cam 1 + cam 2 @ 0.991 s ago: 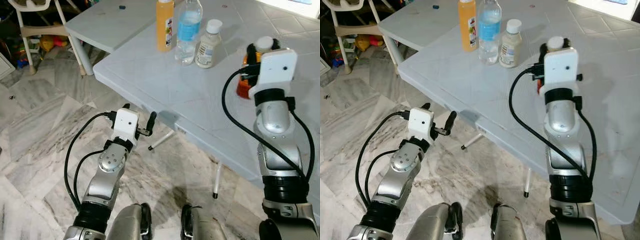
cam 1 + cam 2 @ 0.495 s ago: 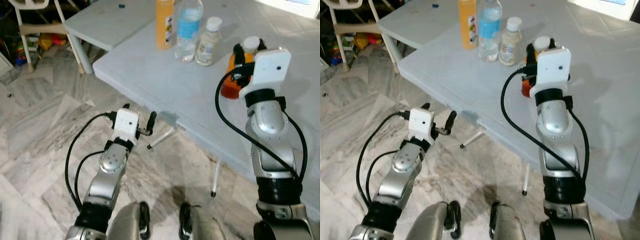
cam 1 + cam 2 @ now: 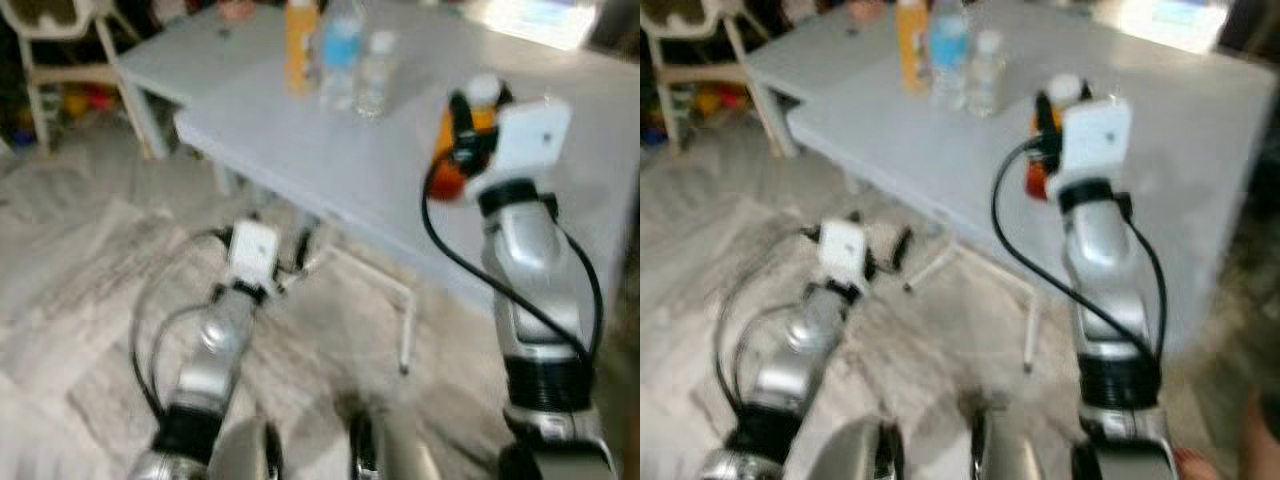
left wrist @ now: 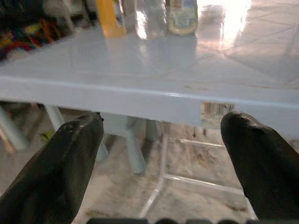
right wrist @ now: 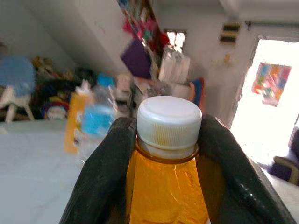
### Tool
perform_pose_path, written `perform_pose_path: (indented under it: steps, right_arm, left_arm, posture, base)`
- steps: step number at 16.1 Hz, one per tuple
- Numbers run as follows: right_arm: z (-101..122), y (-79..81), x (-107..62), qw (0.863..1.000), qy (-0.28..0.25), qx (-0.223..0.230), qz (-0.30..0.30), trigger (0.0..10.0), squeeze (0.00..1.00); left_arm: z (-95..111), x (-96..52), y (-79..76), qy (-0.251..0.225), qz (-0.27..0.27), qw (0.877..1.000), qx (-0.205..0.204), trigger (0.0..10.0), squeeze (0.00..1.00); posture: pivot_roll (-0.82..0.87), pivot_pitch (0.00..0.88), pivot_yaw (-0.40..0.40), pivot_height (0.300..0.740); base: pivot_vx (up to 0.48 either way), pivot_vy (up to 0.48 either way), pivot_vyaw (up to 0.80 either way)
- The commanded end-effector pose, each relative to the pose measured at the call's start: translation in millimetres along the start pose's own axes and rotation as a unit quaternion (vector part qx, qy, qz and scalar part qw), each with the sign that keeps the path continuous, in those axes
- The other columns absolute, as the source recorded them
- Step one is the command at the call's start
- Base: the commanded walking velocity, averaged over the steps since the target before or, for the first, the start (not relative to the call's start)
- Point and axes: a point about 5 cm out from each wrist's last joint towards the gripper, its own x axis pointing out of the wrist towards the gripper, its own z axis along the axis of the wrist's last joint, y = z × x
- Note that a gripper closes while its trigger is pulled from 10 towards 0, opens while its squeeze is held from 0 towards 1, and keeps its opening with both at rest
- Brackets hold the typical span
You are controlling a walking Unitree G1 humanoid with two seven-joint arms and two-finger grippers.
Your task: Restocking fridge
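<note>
Right wrist view: right gripper point(image 5: 163, 154) is clamping the orange bottle point(image 5: 166, 186) by its neck; left gripper point(image 4: 161, 154) is held spread apart beside the table point(image 4: 187, 93).

White table point(image 3: 330, 150), marble floor point(image 3: 80, 270), bright doorway point(image 5: 275, 88).

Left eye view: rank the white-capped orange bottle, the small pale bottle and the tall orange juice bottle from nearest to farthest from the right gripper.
1. White-capped orange bottle, gripped in the right gripper.
2. Small pale bottle, farther up the table, toward the robot's left.
3. Tall orange juice bottle, leftmost of the row.
</note>
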Motion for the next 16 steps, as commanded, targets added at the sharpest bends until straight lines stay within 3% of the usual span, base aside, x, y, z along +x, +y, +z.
perform_pose_path:
  steps: [1, 6, 8, 11, 13, 16]
  right_arm:
    - [11.0, 5.4, 3.2, 1.000, -0.026, 0.006, 0.017, 10.0, 0.00]
    - [3.6, 17.5, -1.9, 0.998, -0.009, 0.026, 0.049, 10.0, 0.00]
    - [-2.6, 23.8, -10.2, 0.997, -0.002, 0.031, 0.066, 10.0, 0.00]
    - [-10.6, 31.8, -21.3, 0.996, 0.007, 0.032, 0.086, 10.0, 0.00]
    - [-8.7, 36.6, -21.6, 0.994, -0.001, 0.032, 0.102, 10.0, 0.00]
    - [-3.1, 44.2, -20.5, 0.991, -0.021, 0.031, 0.127, 10.0, 0.00]
  left_arm:
    - [-2.3, -1.4, 1.2, 0.003, 0.004, 1.000, 0.001, 10.0, 0.00]
    - [-3.9, -2.7, 5.3, 0.004, 0.011, 1.000, 0.012, 10.0, 0.00]
    - [-5.7, -5.7, 14.6, 0.004, 0.035, 0.999, 0.018, 10.0, 0.00]
    - [-10.6, -11.4, 37.0, 0.014, 0.088, 0.996, 0.025, 10.0, 0.00]
    - [-9.9, -11.1, 40.6, 0.013, 0.102, 0.994, 0.031, 10.0, 0.00]
    - [-9.5, -10.9, 56.5, 0.017, 0.167, 0.985, 0.049, 10.0, 0.00]
  posture:
    - [-0.01, 0.093, 0.037, 0.740]
    - [-0.01, 0.089, 0.041, 0.740]
    - [-0.01, 0.088, 0.041, 0.740]
    - [0.00, 0.085, 0.041, 0.740]
    - [0.00, 0.083, 0.041, 0.740]
    - [0.00, 0.077, 0.037, 0.740]
  base:
    - [0.000, 0.000, 0.00]
    - [0.000, 0.000, 0.00]
    - [0.000, 0.000, 0.00]
    - [0.000, 0.000, 0.78]
    - [0.000, 0.000, 0.80]
    - [0.000, 0.000, 0.80]
